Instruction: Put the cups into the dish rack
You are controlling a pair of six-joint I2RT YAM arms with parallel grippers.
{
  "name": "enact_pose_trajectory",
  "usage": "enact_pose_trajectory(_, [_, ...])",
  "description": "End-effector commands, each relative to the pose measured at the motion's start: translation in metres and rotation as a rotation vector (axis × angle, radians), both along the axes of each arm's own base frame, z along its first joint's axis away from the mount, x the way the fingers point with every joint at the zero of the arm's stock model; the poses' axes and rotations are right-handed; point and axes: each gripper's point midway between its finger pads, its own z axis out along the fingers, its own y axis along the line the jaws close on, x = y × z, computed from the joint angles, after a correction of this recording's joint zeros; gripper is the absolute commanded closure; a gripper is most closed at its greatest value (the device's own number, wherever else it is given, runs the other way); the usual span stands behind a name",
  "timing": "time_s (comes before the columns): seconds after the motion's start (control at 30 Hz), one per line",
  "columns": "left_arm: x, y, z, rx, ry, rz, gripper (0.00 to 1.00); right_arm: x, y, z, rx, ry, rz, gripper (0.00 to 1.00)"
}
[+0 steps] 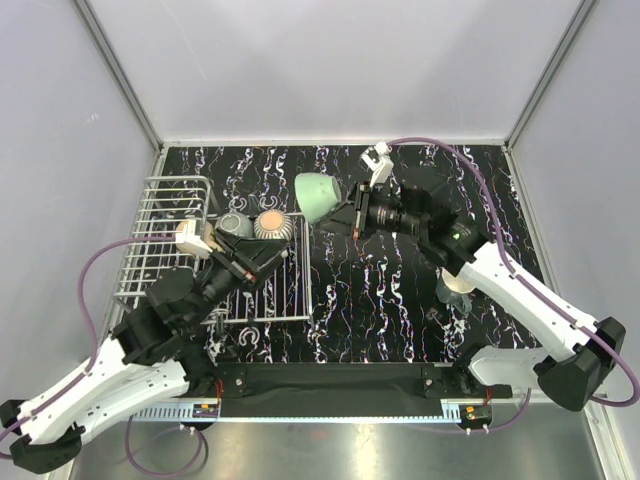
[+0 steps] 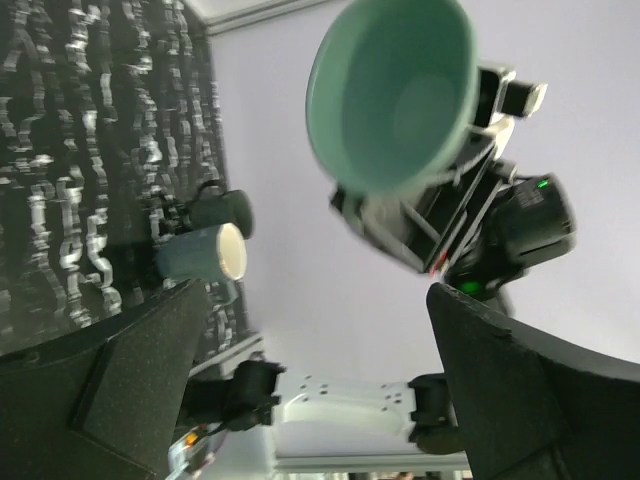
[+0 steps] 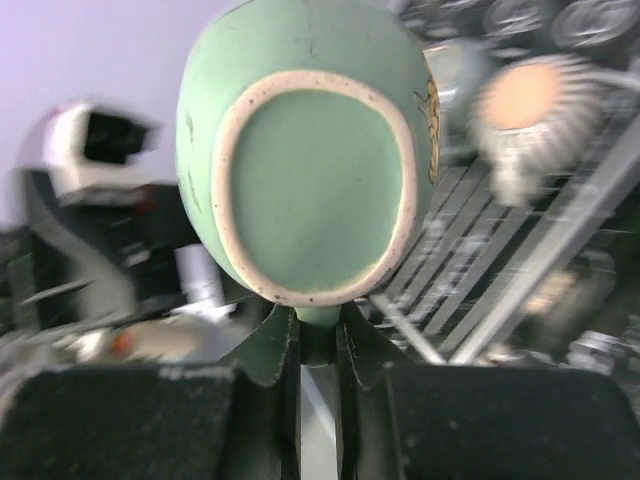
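Note:
My right gripper [image 1: 345, 212] is shut on the handle of the mint green cup [image 1: 318, 195] and holds it in the air just right of the dish rack [image 1: 165, 225]. In the right wrist view the cup's base [image 3: 310, 150] faces the camera, its handle pinched between the fingers [image 3: 285, 350]. A grey cup [image 1: 234, 225] and a ribbed cup [image 1: 272, 224] sit in the rack. My left gripper [image 1: 262, 252] hovers over the rack, open and empty [image 2: 320, 300]. The left wrist view looks up into the mint cup [image 2: 392, 95]. A grey-teal cup [image 2: 203, 254] lies on the table.
The grey-teal cup [image 1: 455, 290] lies partly under my right forearm on the black marbled table [image 1: 380, 290]. A darker cup [image 2: 225, 210] stands just behind it. The rack's wires [image 3: 520, 260] run well below the held cup. White walls enclose the table.

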Motion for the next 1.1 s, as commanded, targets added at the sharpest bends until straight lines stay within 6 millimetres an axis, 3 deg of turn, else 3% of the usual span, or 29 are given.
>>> enact_pose_trajectory(0.0, [-0.003, 0.016, -0.003, 0.152, -0.015, 0.03, 0.01, 0.043, -0.046, -0.038, -0.368, -0.112, -0.242, 1.0])
enact_pose_trajectory(0.03, [-0.006, 0.023, 0.013, 0.188, -0.03, 0.033, 0.01, 0.051, -0.05, -0.05, -0.43, -0.12, -0.261, 1.0])
enact_pose_trajectory(0.07, [-0.002, 0.021, 0.01, 0.28, -0.049, 0.027, 0.01, 0.06, -0.062, -0.061, -0.501, -0.12, -0.325, 1.0])
enact_pose_trajectory(0.13, [0.0, 0.024, 0.019, 0.361, -0.08, 0.03, 0.01, 0.068, -0.067, -0.081, -0.584, -0.115, -0.348, 1.0])
enact_pose_trajectory(0.23, [0.008, 0.037, 0.026, 0.539, -0.12, 0.063, 0.01, 0.07, -0.059, -0.109, -0.671, -0.1, -0.348, 1.0])
enact_pose_trajectory(0.27, [0.014, 0.044, 0.038, 0.588, -0.157, 0.099, 0.01, 0.063, -0.047, -0.112, -0.685, -0.114, -0.33, 1.0])
enact_pose_trajectory(0.37, [0.02, 0.061, 0.044, 0.682, -0.178, 0.161, 0.01, 0.058, -0.018, -0.132, -0.719, -0.109, -0.286, 1.0])
enact_pose_trajectory(0.4, [0.025, 0.077, 0.056, 0.694, -0.182, 0.24, 0.01, 0.049, -0.002, -0.131, -0.711, -0.125, -0.255, 1.0])
enact_pose_trajectory(0.43, [0.025, 0.088, 0.056, 0.73, -0.167, 0.277, 0.01, 0.048, 0.01, -0.144, -0.739, -0.115, -0.235, 1.0])
enact_pose_trajectory(0.47, [0.03, 0.103, 0.06, 0.757, -0.164, 0.352, 0.01, 0.049, 0.022, -0.137, -0.724, -0.133, -0.234, 1.0])
enact_pose_trajectory(0.53, [0.03, 0.114, 0.073, 0.769, -0.19, 0.396, 0.01, 0.037, 0.048, -0.154, -0.764, -0.15, -0.181, 1.0])
enact_pose_trajectory(0.6, [0.032, 0.126, 0.078, 0.814, -0.199, 0.443, 0.01, 0.035, 0.068, -0.148, -0.756, -0.177, -0.169, 1.0])
enact_pose_trajectory(0.63, [0.03, 0.132, 0.084, 0.82, -0.2, 0.46, 0.01, 0.029, 0.081, -0.164, -0.785, -0.178, -0.137, 1.0])
enact_pose_trajectory(0.67, [0.031, 0.136, 0.087, 0.838, -0.206, 0.471, 0.01, 0.028, 0.092, -0.157, -0.774, -0.193, -0.134, 1.0])
enact_pose_trajectory(0.7, [0.031, 0.142, 0.09, 0.849, -0.205, 0.498, 0.01, 0.026, 0.099, -0.16, -0.786, -0.203, -0.127, 1.0])
enact_pose_trajectory(0.73, [0.029, 0.146, 0.093, 0.852, -0.212, 0.507, 0.01, 0.018, 0.109, -0.176, -0.829, -0.212, -0.096, 1.0])
enact_pose_trajectory(0.77, [0.029, 0.151, 0.095, 0.856, -0.214, 0.526, 0.01, 0.021, 0.119, -0.167, -0.817, -0.236, -0.108, 1.0])
enact_pose_trajectory(0.83, [0.028, 0.157, 0.1, 0.842, -0.222, 0.553, 0.01, 0.018, 0.132, -0.183, -0.857, -0.252, -0.084, 1.0])
enact_pose_trajectory(0.87, [0.027, 0.16, 0.101, 0.842, -0.232, 0.562, 0.01, 0.014, 0.142, -0.177, -0.842, -0.267, -0.076, 1.0])
enact_pose_trajectory(0.93, [0.027, 0.165, 0.107, 0.85, -0.257, 0.582, 0.01, 0.011, 0.153, -0.189, -0.864, -0.266, -0.048, 1.0])
enact_pose_trajectory(0.97, [0.026, 0.171, 0.109, 0.853, -0.251, 0.608, 0.01, 0.007, 0.162, -0.184, -0.849, -0.278, -0.038, 1.0])
enact_pose_trajectory(1.07, [0.026, 0.174, 0.106, 0.87, -0.243, 0.619, 0.01, -0.001, 0.177, -0.194, -0.861, -0.289, 0.003, 1.0])
